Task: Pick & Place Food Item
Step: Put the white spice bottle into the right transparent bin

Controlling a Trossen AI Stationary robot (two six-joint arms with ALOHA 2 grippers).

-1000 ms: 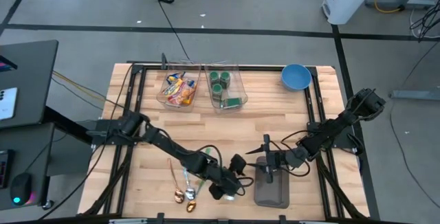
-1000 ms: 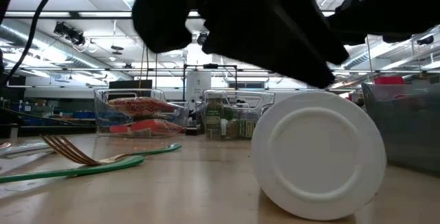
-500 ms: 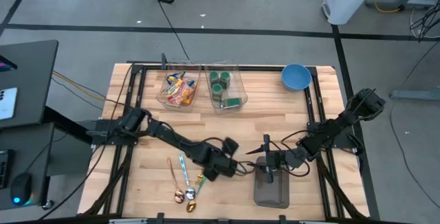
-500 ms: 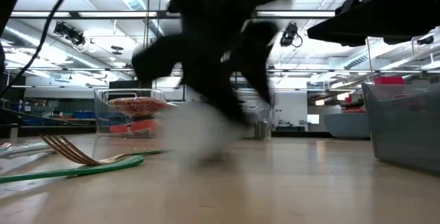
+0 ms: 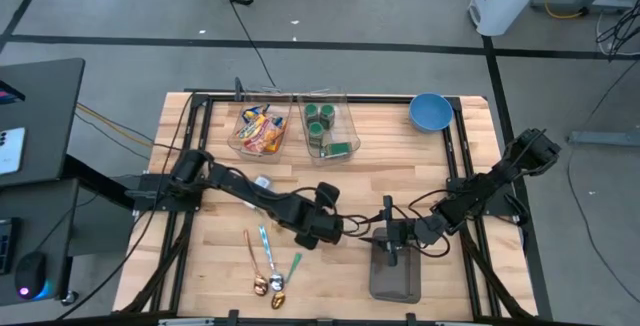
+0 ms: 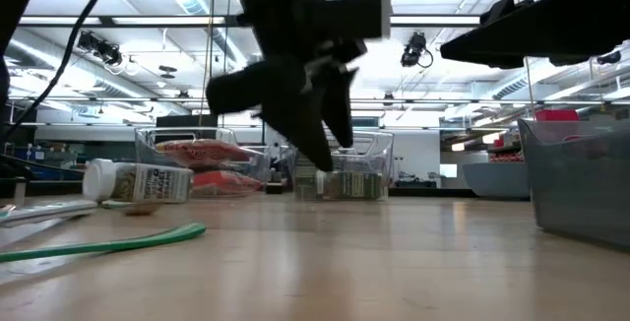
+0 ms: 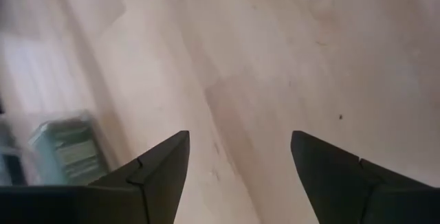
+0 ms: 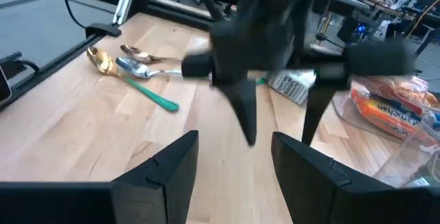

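The left gripper (image 5: 322,228) stood at centre frame in the high view with its jaws apart and nothing between them, above bare wooden table (image 5: 420,161); the step in hand was judged to be the approach to a food item, with no pick yet made. The small white cylindrical bottle with a printed label (image 5: 262,182) lay on its side on the boards, left of centre and just below the clear plastic bin of colourful snack packets (image 5: 262,131), well apart from the left gripper (in the low view it lay at the left edge, cap to the left). The next move, as a judgement, called for bringing the open jaws over the bottle and squaring them across its round body, which would likely roll if nudged. The right gripper (image 5: 392,234) waited over the grey rectangular container (image 5: 395,281) at lower centre, its jaws parted and empty.
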